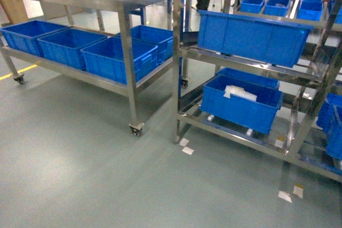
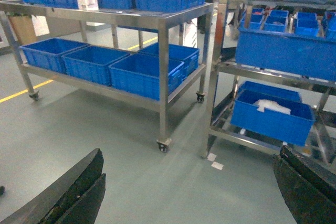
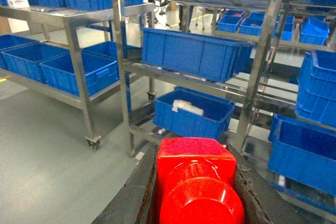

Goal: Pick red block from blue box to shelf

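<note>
In the right wrist view the glossy red block [image 3: 195, 177] fills the bottom centre, its round stud facing the camera. My right gripper [image 3: 193, 156] is shut on it, a black finger [image 3: 131, 192] pressed against each side. The steel shelf [image 3: 122, 66] stands ahead of it, its tiers loaded with dark blue crates; it also shows as the shelf [image 1: 177, 78] in the head view and the shelf [image 2: 215, 77] in the left wrist view. My left gripper [image 2: 190, 153] hangs open over bare floor, holding nothing. The blue box is on the steel shelf's lower tier. Neither gripper shows in the head view.
A wheeled steel table [image 1: 125, 52] with dark blue crates [image 1: 115, 57] stands to the left of the shelf, its castor [image 1: 137, 129] on the grey floor. White tape marks [image 1: 186, 147] lie by the shelf's foot. A yellow floor line [image 1: 18, 72] runs at far left.
</note>
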